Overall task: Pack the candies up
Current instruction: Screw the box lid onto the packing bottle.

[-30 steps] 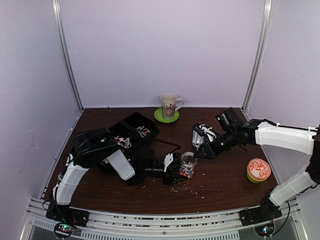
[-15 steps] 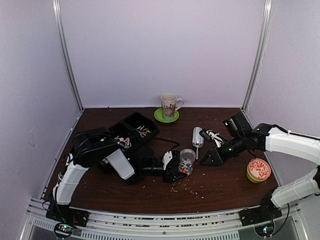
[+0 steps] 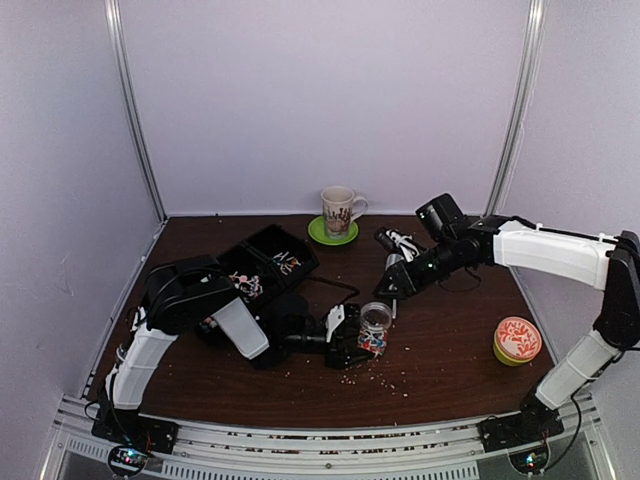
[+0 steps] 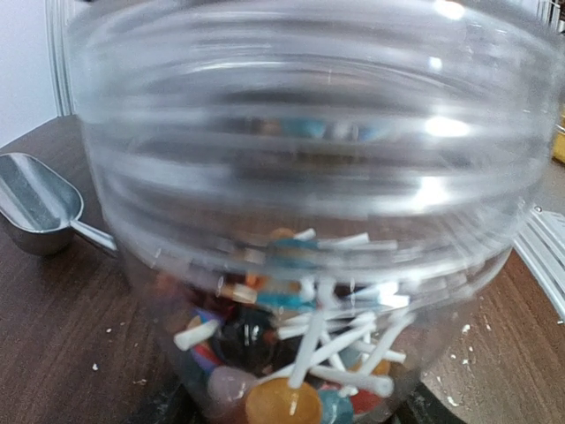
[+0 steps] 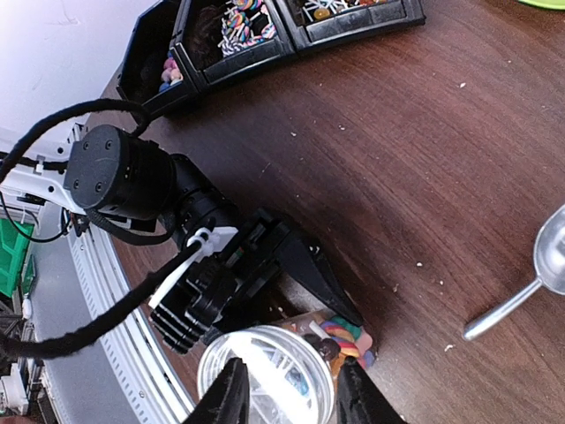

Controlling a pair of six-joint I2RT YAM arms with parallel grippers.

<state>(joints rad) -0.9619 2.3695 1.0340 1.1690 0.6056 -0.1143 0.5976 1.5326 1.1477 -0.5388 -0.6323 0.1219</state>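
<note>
A clear plastic jar stands on the table, partly filled with candies, mostly lollipops with white sticks. My left gripper is shut on the jar's lower part, and the jar fills the left wrist view, hiding my fingers. More candies lie in a black compartment tray. My right gripper is open and empty, above the jar's open mouth, just behind the jar in the top view. A metal scoop lies on the table, free of both grippers.
A mug on a green saucer stands at the back. A round orange-patterned tin sits at the right. Pale crumbs are scattered in front of the jar. The scoop also shows in the left wrist view.
My right gripper left the jar's mouth, swung out to the right of the jar, then came back up-left over the jar. The left arm and jar have barely moved.
</note>
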